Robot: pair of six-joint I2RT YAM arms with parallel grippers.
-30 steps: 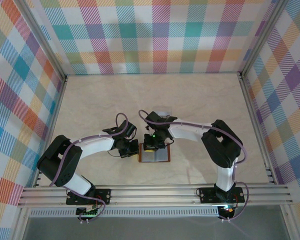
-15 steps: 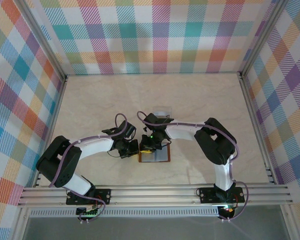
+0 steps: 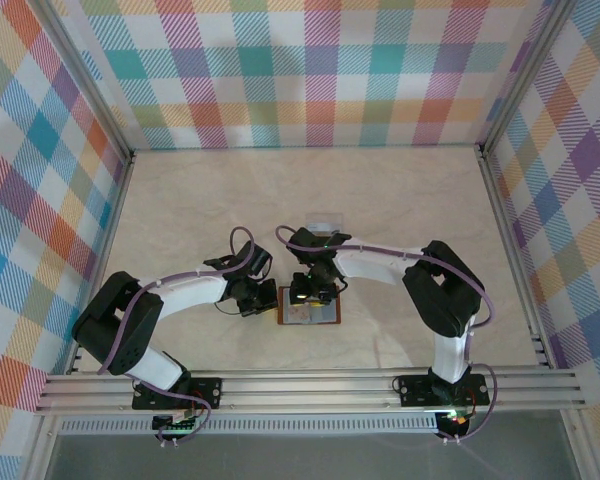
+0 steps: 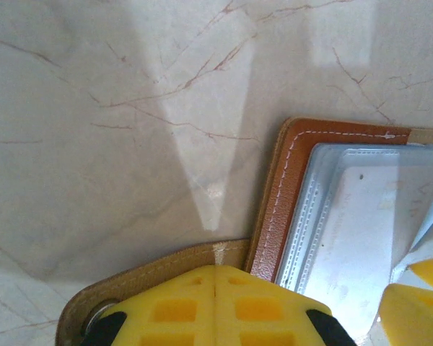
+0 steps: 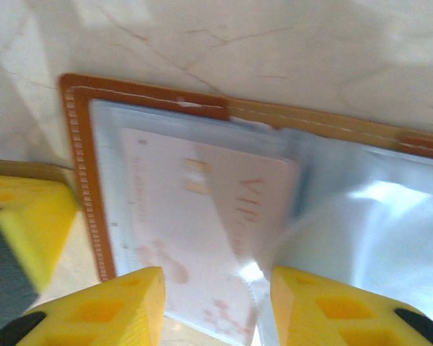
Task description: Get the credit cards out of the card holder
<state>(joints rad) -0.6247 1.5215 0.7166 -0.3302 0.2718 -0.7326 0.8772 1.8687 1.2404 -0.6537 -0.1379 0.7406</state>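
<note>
Two grippers meet low over the tabletop [image 3: 400, 200], a little toward 6 o'clock from its middle. The left gripper [image 3: 270, 298] sits at the 9 o'clock edge of the card holder [image 3: 322, 318]. Its jaws are clenched, yellow pads flush together on the tan snap tab [image 4: 151, 277]; whether leather is nipped between them I cannot tell. The card holder lies open and flat, a brown stitched border framing clear sleeves [image 5: 375, 216]. A pale credit card [image 5: 195, 216] with faint reddish print rests in the sleeve. The right gripper [image 3: 308, 294] hangs over the holder's 12 o'clock half, jaws released, one yellow finger to each side of the card's end. A clear plastic square [image 3: 325, 223] lies apart at the holder's 12 o'clock.
</note>
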